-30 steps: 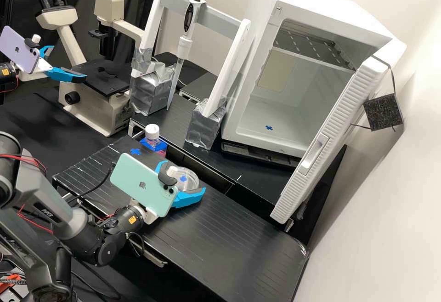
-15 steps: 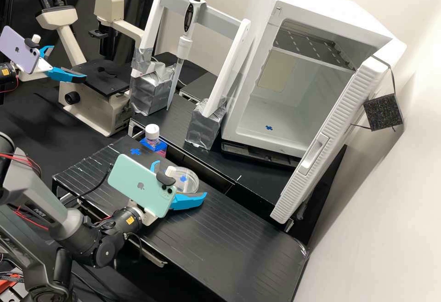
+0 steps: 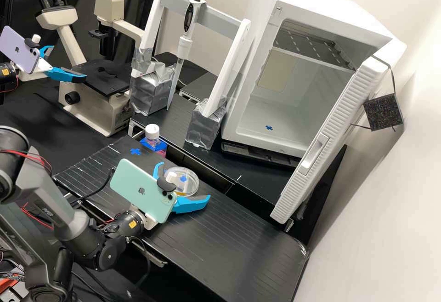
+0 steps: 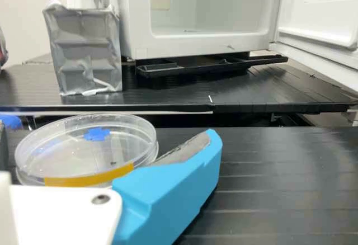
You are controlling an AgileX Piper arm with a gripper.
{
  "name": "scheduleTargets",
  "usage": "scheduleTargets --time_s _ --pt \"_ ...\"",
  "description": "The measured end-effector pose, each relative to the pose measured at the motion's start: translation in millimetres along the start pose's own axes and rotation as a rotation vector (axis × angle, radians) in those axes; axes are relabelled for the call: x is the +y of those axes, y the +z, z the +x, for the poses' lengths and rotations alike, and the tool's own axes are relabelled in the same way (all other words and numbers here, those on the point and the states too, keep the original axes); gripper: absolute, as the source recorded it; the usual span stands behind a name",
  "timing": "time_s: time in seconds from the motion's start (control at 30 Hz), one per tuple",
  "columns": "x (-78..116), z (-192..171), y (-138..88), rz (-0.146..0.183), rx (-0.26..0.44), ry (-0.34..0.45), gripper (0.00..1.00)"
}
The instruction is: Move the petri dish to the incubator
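I have the dark grey jointed arm (image 3: pixel 43 203) bent low, its white, blue-fingered gripper (image 3: pixel 184 181) spread wide around the round, clear plastic petri dish (image 4: pixel 67 158), yellow-banded, on the ribbed black platform (image 3: pixel 248 247).

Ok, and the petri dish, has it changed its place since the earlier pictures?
No, the petri dish has not shifted any way, judged against the blue cross mark near the white-capped bottle.
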Motion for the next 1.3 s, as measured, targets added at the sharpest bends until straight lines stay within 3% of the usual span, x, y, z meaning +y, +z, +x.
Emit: scheduleTargets --time_s 1.3 --pt "-0.2 3.7 1.4 0.002 0.011 0.012 0.0"
